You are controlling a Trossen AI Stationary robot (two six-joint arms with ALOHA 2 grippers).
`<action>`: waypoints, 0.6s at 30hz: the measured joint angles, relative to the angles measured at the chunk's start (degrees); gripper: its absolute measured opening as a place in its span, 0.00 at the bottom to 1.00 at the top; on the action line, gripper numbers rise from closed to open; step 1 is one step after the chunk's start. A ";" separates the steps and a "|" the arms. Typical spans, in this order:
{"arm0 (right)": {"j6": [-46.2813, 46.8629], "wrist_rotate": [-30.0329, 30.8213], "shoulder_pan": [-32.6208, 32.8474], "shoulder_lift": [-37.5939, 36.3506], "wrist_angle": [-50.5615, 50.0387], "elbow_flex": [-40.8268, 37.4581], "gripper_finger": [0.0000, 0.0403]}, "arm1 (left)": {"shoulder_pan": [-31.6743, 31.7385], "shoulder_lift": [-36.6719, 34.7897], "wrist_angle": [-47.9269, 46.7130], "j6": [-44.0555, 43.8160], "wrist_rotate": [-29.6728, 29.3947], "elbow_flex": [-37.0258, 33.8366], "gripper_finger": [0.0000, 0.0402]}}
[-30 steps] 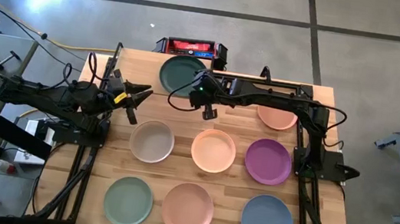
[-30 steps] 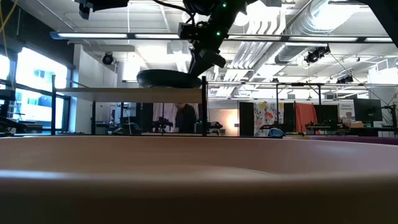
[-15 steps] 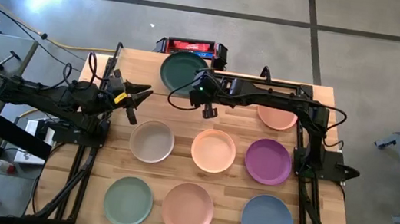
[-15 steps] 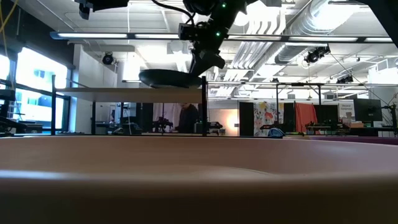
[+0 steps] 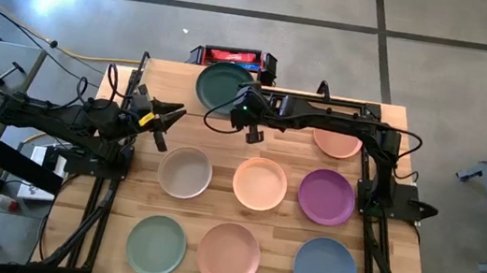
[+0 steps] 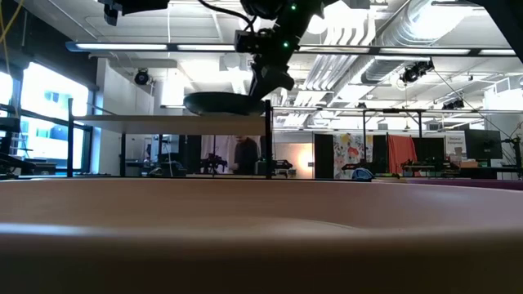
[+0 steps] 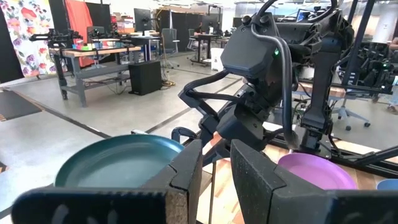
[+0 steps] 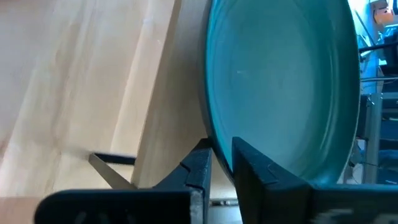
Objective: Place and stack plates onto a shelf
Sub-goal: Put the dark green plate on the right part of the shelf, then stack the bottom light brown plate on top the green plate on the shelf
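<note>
Right now my right pincer (image 5: 249, 109) reaches across the far side of the tabletop (image 5: 408, 177) and pinches the rim of the teal plate (image 5: 223, 86), with one finger above the rim and one below, as my right wrist view shows. The plate sits at the right-hand part of the shelf (image 6: 172, 123); from the low view its underside seems to rest on the board, though I cannot be sure it has fully settled rather than hovering just over the wood.

So I judge this to be the setting-down of the first plate: it is at the shelf and my grip is not yet released. Seven others lie on the tabletop: the beige plate (image 5: 185, 171), the peach plate (image 5: 260, 183), the purple plate (image 5: 326, 196), the sage green plate (image 5: 156, 245), the pink plate (image 5: 229, 254), the blue plate (image 5: 325, 270), and another peach one (image 5: 337, 144) partly under my right arm.

My left pincer (image 5: 167, 119) waits over the tabletop's left side, its fingers spread and holding nothing.

Next I need to part the right fingers cleanly, then draw back along the plate's plane so I don't drag it off the shelf edge, which lies close to the grip.
</note>
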 joint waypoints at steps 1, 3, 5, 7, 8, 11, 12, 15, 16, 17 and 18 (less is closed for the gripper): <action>-0.17 0.25 -0.02 0.00 -0.21 0.00 0.10 | 0.02 0.00 0.00 0.02 0.00 0.00 0.18; -0.19 -0.06 -0.15 0.00 -0.48 0.00 0.13 | 0.00 0.00 0.00 0.03 0.00 0.01 0.18; -0.19 -0.35 -0.13 0.00 -0.49 0.00 0.17 | 0.00 0.00 0.02 0.01 0.00 0.02 0.18; -0.23 -0.38 -0.13 0.00 -0.50 0.00 0.20 | 0.00 0.00 0.02 0.02 0.00 0.02 0.18; -0.29 -0.38 -0.13 0.00 -0.47 0.00 0.21 | 0.00 0.00 0.01 0.02 0.01 0.02 0.18; -0.46 -0.39 -0.13 0.00 -0.50 0.00 0.23 | 0.00 0.00 0.01 0.02 0.00 0.02 0.18; -0.48 -0.39 -0.13 0.00 -0.74 0.00 0.24 | 0.00 0.00 0.01 0.02 0.01 0.02 0.18; -0.59 -0.14 -0.13 0.00 -2.00 0.04 0.24 | 0.01 0.00 0.01 0.04 0.00 0.02 0.18; -0.59 0.47 -0.07 0.00 -2.42 0.08 0.24 | 0.00 0.00 0.00 0.04 0.00 0.02 0.18; -0.61 1.26 0.07 -0.05 -2.96 0.09 0.24 | 0.02 0.00 0.00 0.03 0.00 0.02 0.18; -0.61 2.02 0.30 -0.20 -3.68 0.09 0.24 | 0.00 0.00 0.00 0.02 0.00 0.02 0.18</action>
